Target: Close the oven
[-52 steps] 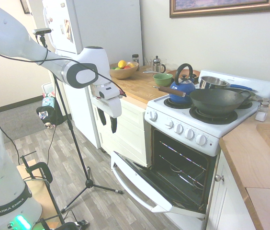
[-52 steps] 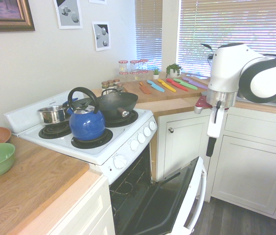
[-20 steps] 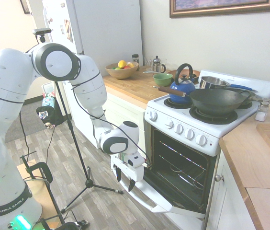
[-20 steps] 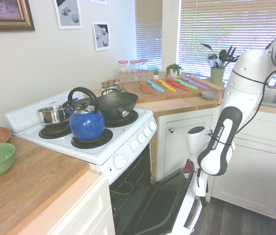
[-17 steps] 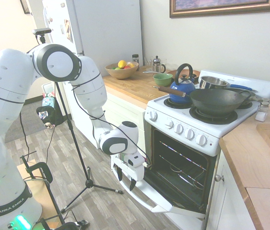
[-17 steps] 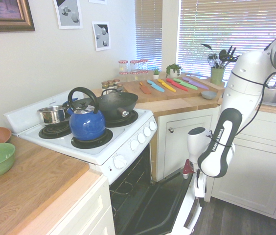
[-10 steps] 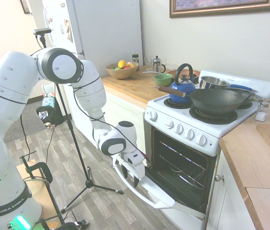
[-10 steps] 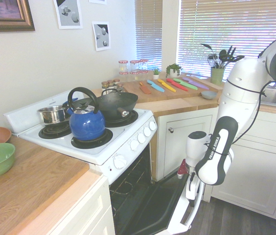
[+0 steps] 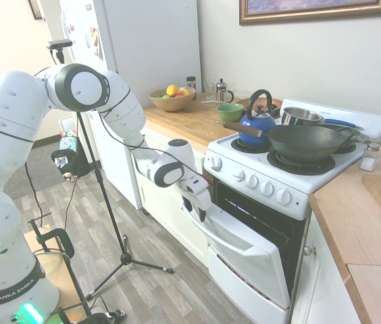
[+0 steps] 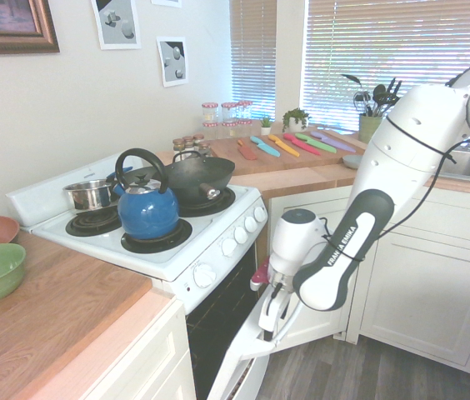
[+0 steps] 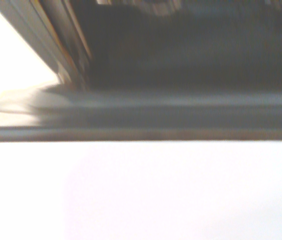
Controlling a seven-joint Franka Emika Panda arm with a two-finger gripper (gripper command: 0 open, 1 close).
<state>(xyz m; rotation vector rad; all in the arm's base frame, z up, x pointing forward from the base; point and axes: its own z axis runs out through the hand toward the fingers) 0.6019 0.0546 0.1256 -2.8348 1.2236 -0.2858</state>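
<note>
Now we see the oven [image 9: 292, 196] between wooden counters, its door [image 9: 248, 253] tilted, only partway up. Our gripper [image 9: 200, 210] presses at the door's top edge by the handle [image 9: 227, 237]; its jaws are apart.

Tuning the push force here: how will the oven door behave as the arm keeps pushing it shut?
The oven door looks like a stiff panel hinged low, so it should swing, not flex. Tilted partway up, it probably drops back if released. The gripper meets its smooth top edge, so slipping seems possible.
</note>
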